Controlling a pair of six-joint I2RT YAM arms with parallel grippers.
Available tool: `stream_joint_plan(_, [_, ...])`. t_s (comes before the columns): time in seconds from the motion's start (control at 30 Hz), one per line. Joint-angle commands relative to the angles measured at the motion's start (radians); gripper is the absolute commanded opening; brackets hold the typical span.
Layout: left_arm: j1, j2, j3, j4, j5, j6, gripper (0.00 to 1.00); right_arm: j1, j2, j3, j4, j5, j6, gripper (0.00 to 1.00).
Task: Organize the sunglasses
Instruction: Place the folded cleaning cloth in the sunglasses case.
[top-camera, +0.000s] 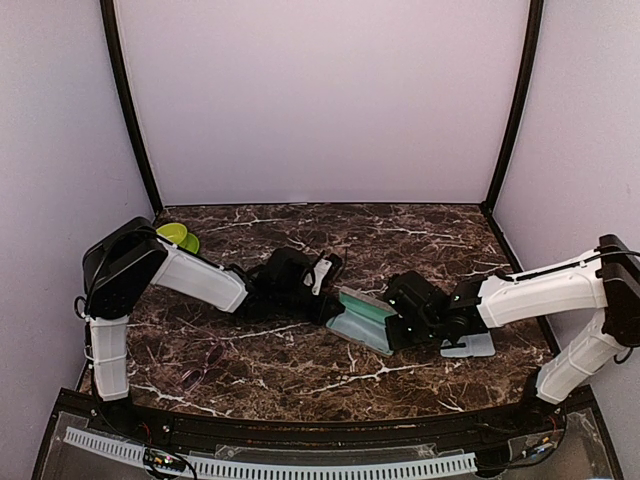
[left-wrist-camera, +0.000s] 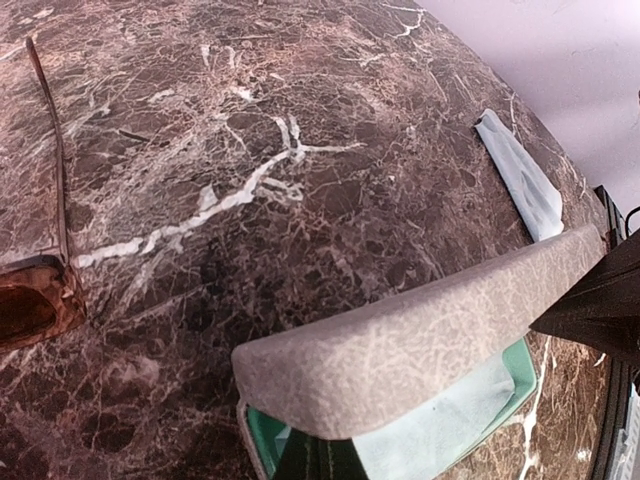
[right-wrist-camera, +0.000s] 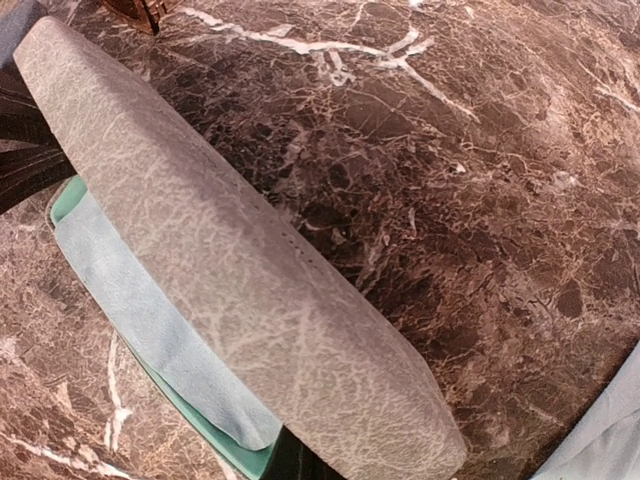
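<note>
open beige case (top-camera: 362, 318), teal-lined, centre; left gripper (top-camera: 328, 300) and right gripper (top-camera: 396, 328) pressed together at its ends (grip unclear). purple-tinted sunglasses (top-camera: 205, 362) near left.

The purple-tinted sunglasses (top-camera: 205, 362) are lying flat well apart from the open case (top-camera: 362, 318).

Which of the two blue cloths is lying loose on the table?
The cloth by the right arm, flat on the table; the other cloth sits inside the open case.
</note>
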Motion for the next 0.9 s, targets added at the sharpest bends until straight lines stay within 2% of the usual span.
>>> stream_joint_plan(0.0, [-0.005,-0.002,0.013,0.029,-0.011,0.015,0.0,-0.004,0.014,0.0,0.023,0.016,0.017,0.0])
stream_joint_plan(0.53, [-0.011,0.022,0.019,0.038,0.006,0.012,0.02,-0.005,0.016,-0.002,0.013,0.019,0.018,0.01])
stream_joint_plan(0.87, [-0.017,0.015,0.022,0.027,0.004,0.008,0.11,-0.005,0.005,-0.005,0.005,0.024,0.022,0.05])
